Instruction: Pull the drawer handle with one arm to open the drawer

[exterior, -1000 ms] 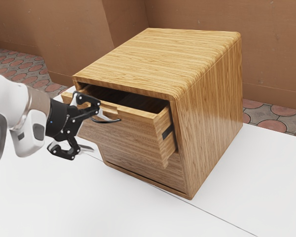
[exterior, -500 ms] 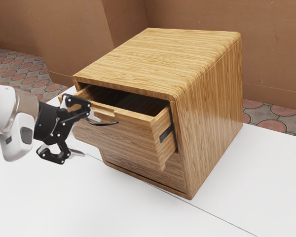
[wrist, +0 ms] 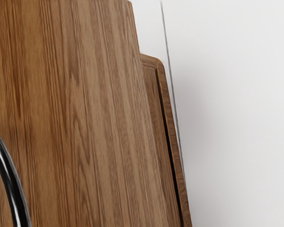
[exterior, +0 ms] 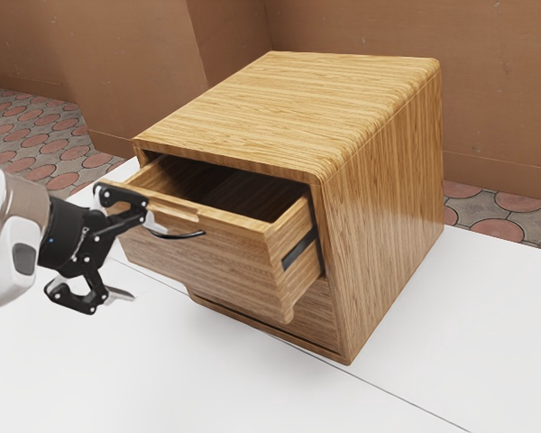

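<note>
Worktop: You are working over a white worktop (exterior: 252, 388). It is carrying the cabinet and leaving the arm free room toward the exterior view's left.
End effector: Your black end effector (exterior: 131, 257) is sitting at the drawer's front with its 2 fingers spread wide apart, clamped on nothing. The upper finger is reaching in at the handle's end, and the lower one is hanging below, over the worktop. I judge you are hooking rather than pinching, since a straight pull needs only 1 finger behind the bar.
Handle: The dark curved handle (exterior: 176, 234) is standing off the drawer front, leaving a gap for that finger. In the wrist view it is arcing down along the left edge.
Drawer: The drawer (exterior: 225, 262) is standing well out of its opening, with its bare inside showing, so the task is looking largely done.
Runner: A dark runner (exterior: 298, 248) is showing on the drawer's side, likely guiding it straight.
Cabinet: The wooden cabinet (exterior: 379, 198) is sitting flat on the worktop, its opening facing you.
Beyond: Brown walls (exterior: 117, 54) and a tiled floor (exterior: 36, 135) are lying behind.
</note>
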